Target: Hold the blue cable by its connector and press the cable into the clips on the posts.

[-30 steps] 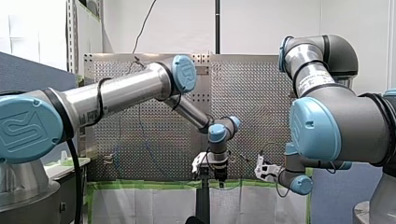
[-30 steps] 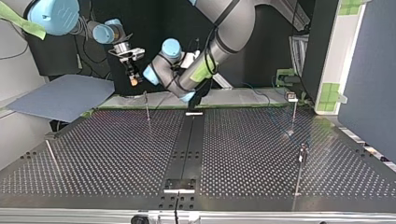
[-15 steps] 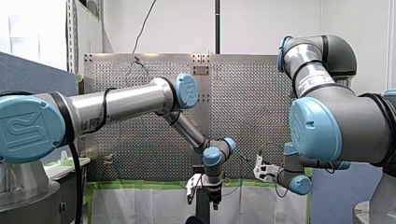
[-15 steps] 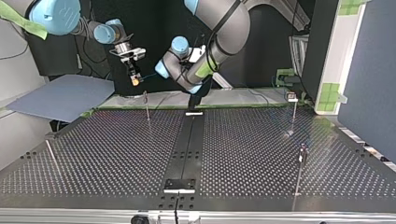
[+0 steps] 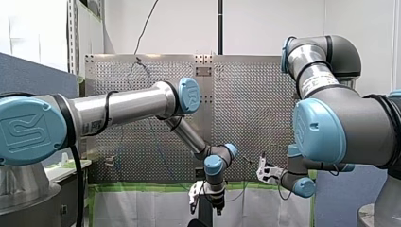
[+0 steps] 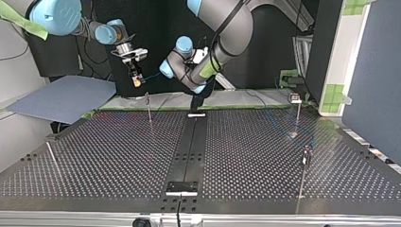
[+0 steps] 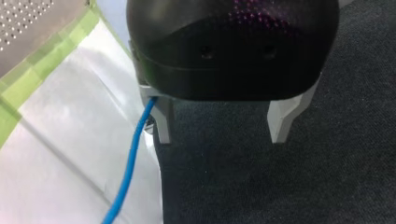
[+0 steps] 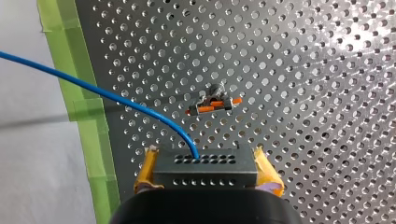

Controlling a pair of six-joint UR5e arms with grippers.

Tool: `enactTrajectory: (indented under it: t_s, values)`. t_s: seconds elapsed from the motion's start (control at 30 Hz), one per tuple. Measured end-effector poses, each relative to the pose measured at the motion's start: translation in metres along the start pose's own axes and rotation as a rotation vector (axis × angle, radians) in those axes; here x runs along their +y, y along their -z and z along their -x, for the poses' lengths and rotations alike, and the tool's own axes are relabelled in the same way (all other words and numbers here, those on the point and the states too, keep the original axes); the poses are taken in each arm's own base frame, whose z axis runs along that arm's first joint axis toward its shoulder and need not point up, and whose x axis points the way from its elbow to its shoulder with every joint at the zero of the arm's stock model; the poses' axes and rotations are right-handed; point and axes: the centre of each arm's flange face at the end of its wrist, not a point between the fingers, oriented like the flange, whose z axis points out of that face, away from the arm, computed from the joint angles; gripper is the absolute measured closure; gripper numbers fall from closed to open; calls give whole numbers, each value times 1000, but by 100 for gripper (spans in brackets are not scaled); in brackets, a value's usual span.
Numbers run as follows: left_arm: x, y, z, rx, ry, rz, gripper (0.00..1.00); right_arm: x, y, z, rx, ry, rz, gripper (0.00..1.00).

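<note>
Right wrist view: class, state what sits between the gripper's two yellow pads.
The grey connector, clamped by the pads, with the blue cable leaving its face; the right wrist view shows it.

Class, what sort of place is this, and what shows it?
Probably a robotics lab: my left arm and my right arm stand at a perforated table with thin posts, green tape along its edge, and my right gripper holds a blue cable by its connector.
</note>
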Motion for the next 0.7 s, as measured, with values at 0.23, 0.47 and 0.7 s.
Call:
enactTrajectory:
  t_s: [0.23, 0.47, 0.7]
  values:
    - [-12, -3, -3, -17, -49, -71, 68, -1, 0, 0, -1, 0, -2, 100]
    - [-18, -4, -4, -39, -75, -91, 86, -2, -1, 0, -1, 0, -5, 100]
    - [-12, 0, -5, -36, -91, -30, 100, -5, -2, 0, -1, 1, -9, 100]
